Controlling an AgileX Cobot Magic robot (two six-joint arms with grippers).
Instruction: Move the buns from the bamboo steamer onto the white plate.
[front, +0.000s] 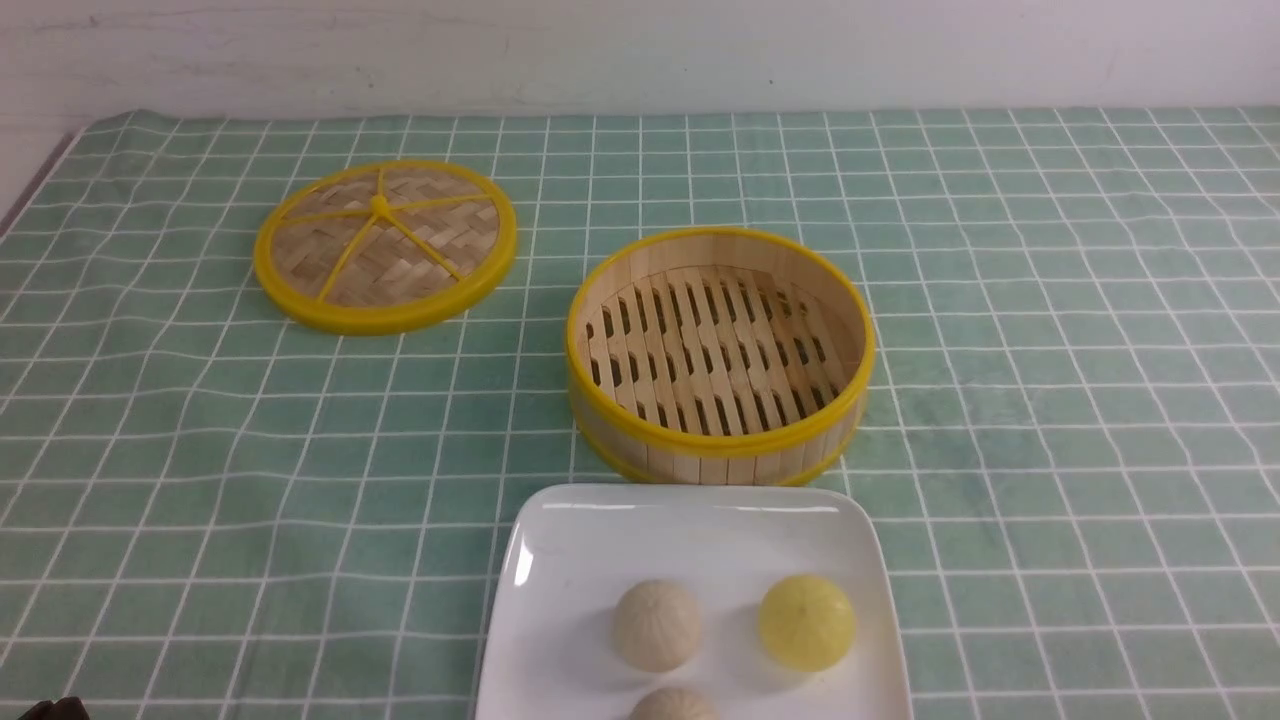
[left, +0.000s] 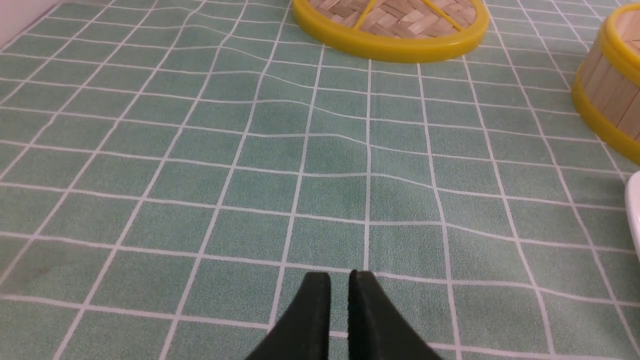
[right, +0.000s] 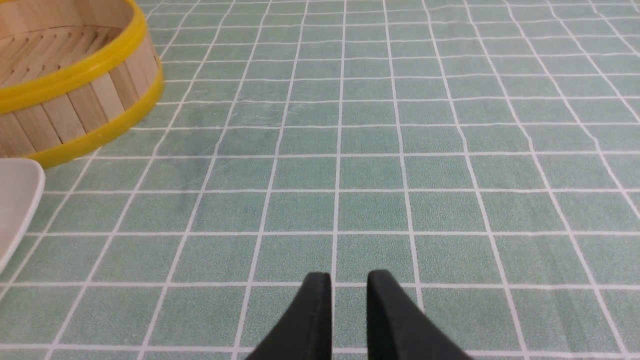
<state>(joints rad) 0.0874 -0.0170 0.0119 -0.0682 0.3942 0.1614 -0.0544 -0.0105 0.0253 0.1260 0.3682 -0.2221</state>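
Note:
The pale yellow bun (front: 806, 622) and the cream-white bun (front: 657, 625) sit side by side on the white plate (front: 600, 540) at the near middle of the table. Behind the plate stands the bamboo steamer (front: 720, 450), its slatted floor bare. My left gripper (left: 339, 274) is shut over the green cloth with nothing in it, left of the plate's edge (left: 635, 210). My right gripper (right: 349, 274) is partly open and holds nothing, over the cloth to the right of the plate (right: 15, 200) and steamer (right: 75, 105).
A third, browner bun (front: 673, 705) lies on the plate's near edge, partly cut off by the frame. The flat woven lid (front: 385, 245) rests at the far left. A green checked cloth (front: 1050, 350) covers the table, wrinkled at the left.

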